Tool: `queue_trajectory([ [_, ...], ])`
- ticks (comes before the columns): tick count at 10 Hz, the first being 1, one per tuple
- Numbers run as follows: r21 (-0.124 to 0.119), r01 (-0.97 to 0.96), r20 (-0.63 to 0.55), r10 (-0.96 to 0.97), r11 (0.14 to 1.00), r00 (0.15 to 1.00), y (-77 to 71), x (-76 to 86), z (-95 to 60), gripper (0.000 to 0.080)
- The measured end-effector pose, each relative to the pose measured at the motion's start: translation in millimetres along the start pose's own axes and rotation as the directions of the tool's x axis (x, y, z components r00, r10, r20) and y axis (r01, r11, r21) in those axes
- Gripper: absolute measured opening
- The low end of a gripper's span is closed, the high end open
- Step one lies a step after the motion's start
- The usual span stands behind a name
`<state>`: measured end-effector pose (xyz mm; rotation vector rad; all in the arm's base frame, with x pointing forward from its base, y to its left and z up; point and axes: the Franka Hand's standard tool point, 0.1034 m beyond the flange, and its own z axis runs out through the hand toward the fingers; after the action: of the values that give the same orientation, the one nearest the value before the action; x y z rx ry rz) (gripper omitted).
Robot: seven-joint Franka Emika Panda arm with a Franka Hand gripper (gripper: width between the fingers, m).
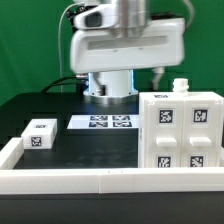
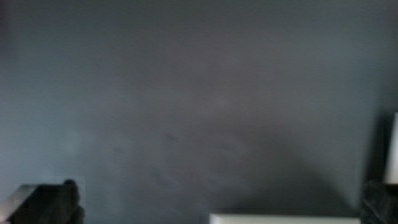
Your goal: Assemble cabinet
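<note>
The cabinet (image 1: 180, 135) is a large white box with several black-and-white tags on its front. It stands on the black table at the exterior view's right, with a small white knob (image 1: 180, 87) on its top. The arm's white hand (image 1: 128, 40) hangs high above the table's back middle, away from the cabinet, and a blurred finger shows below it in that view. In the blurred wrist view the gripper (image 2: 217, 205) is open and empty. One dark finger (image 2: 50, 203) shows at one edge and the other at the opposite edge. A white edge (image 2: 302, 217) shows between them, too blurred to name.
A small white tagged block (image 1: 40, 134) lies at the exterior view's left. The marker board (image 1: 105, 123) lies flat in the middle, in front of the robot base (image 1: 110, 85). A low white wall (image 1: 90, 183) runs along the table's front and left.
</note>
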<state>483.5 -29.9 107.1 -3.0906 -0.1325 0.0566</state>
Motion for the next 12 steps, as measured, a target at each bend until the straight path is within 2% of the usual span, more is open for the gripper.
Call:
queue_trajectory([
  [1, -0.006, 0.000, 0.002, 0.000, 1.000, 1.000, 24.6, -8.6, 3.5, 0.0796],
  [2, -0.012, -0.014, -0.004, 0.014, 1.000, 1.000, 35.4, -9.6, 4.1, 0.0796],
  [3, -0.012, -0.003, -0.004, 0.003, 1.000, 1.000, 30.3, -8.3, 4.2, 0.0796],
  [10, -0.012, 0.002, -0.002, -0.002, 1.000, 1.000, 31.5, -9.2, 5.4, 0.0796],
  [11, -0.017, 0.072, -0.010, -0.073, 0.997, 0.997, 46.3, -17.6, 11.7, 0.0796],
  [12, -0.015, 0.099, -0.007, -0.100, 0.995, 0.995, 72.6, -35.9, 22.5, 0.0796],
])
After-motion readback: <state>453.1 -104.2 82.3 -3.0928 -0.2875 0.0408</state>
